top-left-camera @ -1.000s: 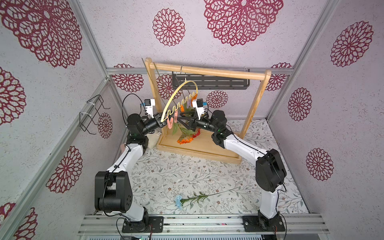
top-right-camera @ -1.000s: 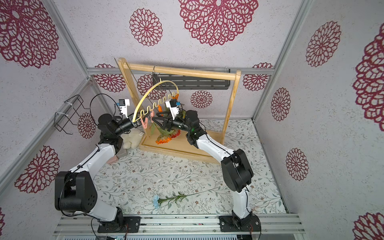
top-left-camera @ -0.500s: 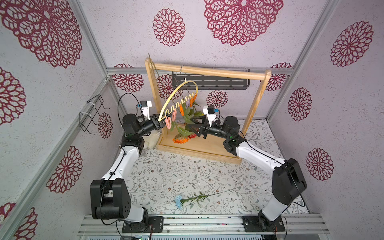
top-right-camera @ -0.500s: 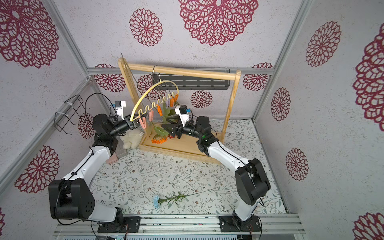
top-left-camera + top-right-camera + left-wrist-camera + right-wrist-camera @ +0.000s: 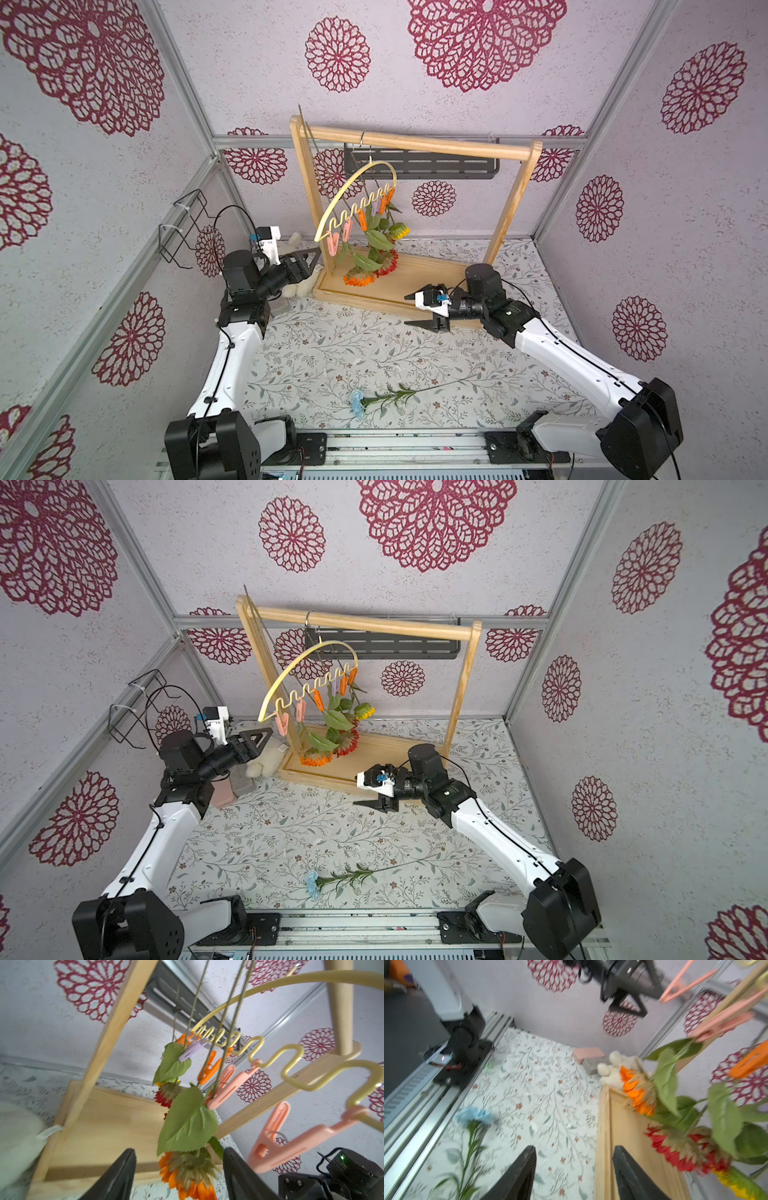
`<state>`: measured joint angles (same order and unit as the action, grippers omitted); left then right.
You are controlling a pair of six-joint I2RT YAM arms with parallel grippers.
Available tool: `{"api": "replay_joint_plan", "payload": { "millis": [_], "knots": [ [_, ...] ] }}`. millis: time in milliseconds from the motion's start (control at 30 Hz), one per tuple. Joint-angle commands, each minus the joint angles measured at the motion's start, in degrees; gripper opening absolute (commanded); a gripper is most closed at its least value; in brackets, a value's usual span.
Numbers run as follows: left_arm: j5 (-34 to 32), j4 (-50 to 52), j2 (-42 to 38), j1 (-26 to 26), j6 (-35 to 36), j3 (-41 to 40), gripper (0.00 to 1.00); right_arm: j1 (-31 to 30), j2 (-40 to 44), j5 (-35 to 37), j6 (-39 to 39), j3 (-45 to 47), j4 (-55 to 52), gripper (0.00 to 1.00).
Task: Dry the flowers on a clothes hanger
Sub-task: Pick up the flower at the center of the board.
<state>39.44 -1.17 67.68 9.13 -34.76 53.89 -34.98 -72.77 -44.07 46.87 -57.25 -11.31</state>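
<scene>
Now | left pincer (image 5: 313, 257) apart, raised near clothes hanger (image 5: 328, 216) | right pincer (image 5: 409, 309) apart, well above the table, arm outstretched

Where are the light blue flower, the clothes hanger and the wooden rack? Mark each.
light blue flower (image 5: 356, 402), in a top view, on its blue head.
clothes hanger (image 5: 311, 977), left wrist view, on the pale yellow arc.
wooden rack (image 5: 419, 143), in a top view, on its top bar.

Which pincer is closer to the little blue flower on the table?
Right. The right pincer hovers beyond the blue flower, before the wooden rack; the left pincer is farther, up beside the pink clothespins.
</scene>
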Motion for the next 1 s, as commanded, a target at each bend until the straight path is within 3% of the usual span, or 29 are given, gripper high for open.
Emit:
{"api": "replay_joint_plan", "payload": {
  "millis": [0,133,333,467,567,700,867,967],
  "knots": [
    [-15.75,14.17,-2.32,0.91,1.28,-1.14,0.73,-1.49,-0.9,7.38,17.41,0.83,-23.96,0.64],
    [-23.48,19.8,-3.7,1.44,1.19,-3.25,0.75,-3.92,-3.43,13.48,21.31,3.43,-30.69,0.65],
    [-22.25,20.29,-3.94,1.41,-2.75,-8.01,0.76,-8.18,-7.84,16.22,21.83,7.29,-29.94,0.65],
    [-21.39,18.97,-4.07,1.37,-4.76,-11.17,0.76,-12.25,-11.58,21.42,17.33,8.33,-25.98,0.59],
    [-20.73,18.5,-3.44,1.14,-5.67,-12.45,0.76,-13.4,-13.32,26.36,14.7,9.78,-22.14,0.54],
    [-21.63,18.47,-2.97,0.92,-4.89,-12.6,0.75,-13.62,-14.97,27.46,15.25,11.12,-21.14,0.51],
    [-19.39,17.98,-2.6,0.72,-4.0,-11.37,0.73,-14.27,-15.51,29.1,14.57,14.17,-17.02,0.4],
    [-18.52,18.3,-2.35,0.47,-3.92,-11.26,0.72,-14.88,-15.29,30.52,14.0,15.37,-15.23,0.23]
  ]
}}
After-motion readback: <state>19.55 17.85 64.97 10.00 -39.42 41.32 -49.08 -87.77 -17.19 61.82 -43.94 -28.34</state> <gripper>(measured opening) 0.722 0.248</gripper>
